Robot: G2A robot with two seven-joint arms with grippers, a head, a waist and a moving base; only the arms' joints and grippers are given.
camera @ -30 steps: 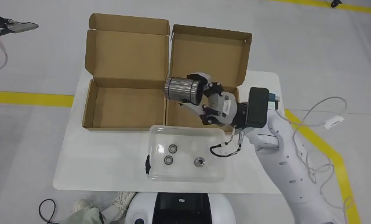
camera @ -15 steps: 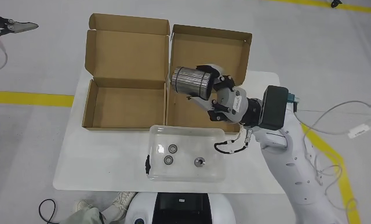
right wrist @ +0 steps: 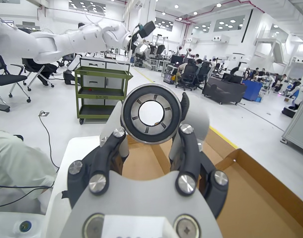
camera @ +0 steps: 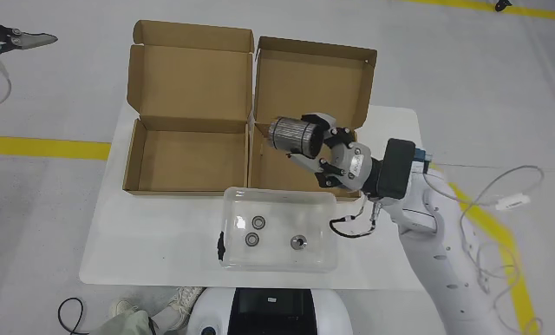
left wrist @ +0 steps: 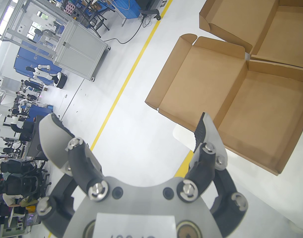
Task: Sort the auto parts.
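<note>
My right gripper [camera: 305,146] is shut on a large ribbed metal cylinder [camera: 291,136], holding it on its side above the right cardboard box [camera: 270,175]. In the right wrist view the cylinder's ring-shaped end [right wrist: 128,115] faces the camera between the two fingers of the right gripper [right wrist: 151,118]. The left cardboard box [camera: 186,158] stands beside it with its lid open. My left gripper [left wrist: 127,125] hangs open with nothing in it, off the table's left side and above the floor, with both boxes [left wrist: 260,115] beyond it.
A clear plastic tray [camera: 323,251] at the table's front holds two small ring bearings [camera: 258,221] and a small round metal part [camera: 297,242]. Both box lids [camera: 312,83] lie folded back at the back. The table [camera: 130,239] is bare to the left of the tray.
The right gripper carried the cylinder a little to the right, then lowered it toward the right box. Its grip has not changed.
</note>
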